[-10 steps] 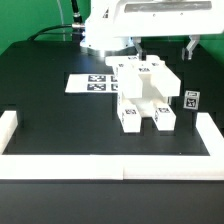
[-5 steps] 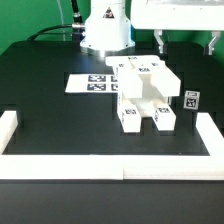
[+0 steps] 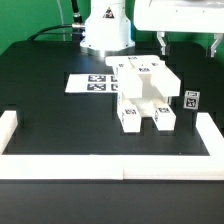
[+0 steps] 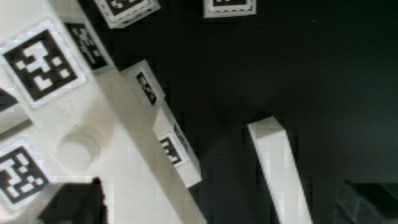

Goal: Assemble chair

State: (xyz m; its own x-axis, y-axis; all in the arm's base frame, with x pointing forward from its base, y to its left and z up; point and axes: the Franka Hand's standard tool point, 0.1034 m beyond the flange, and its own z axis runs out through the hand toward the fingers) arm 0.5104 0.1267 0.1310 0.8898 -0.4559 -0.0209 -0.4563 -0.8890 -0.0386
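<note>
The chair (image 3: 148, 95) stands as a joined cluster of white blocky parts with black-and-white tags at the table's middle, two short legs pointing to the front. A small loose tagged piece (image 3: 190, 100) sits just behind the end of the rail on the exterior view's right. My gripper (image 3: 188, 45) hangs open above and behind the chair's right side, touching nothing. In the wrist view, tagged white chair parts (image 4: 80, 140) fill one side. My gripper (image 4: 217, 205) shows only dark fingertips (image 4: 71, 205) at the frame's edge, with nothing between them.
The marker board (image 3: 92, 83) lies flat to the exterior view's left of the chair. A white rail (image 3: 110, 162) edges the black table at the front and both sides. The robot base (image 3: 105, 30) stands at the back. A narrow white strip (image 4: 285, 170) crosses the wrist view.
A second ago the gripper hung over the chair's back; it has shifted to the exterior view's right and is still moving. It stays open. The chair parts have not moved.
</note>
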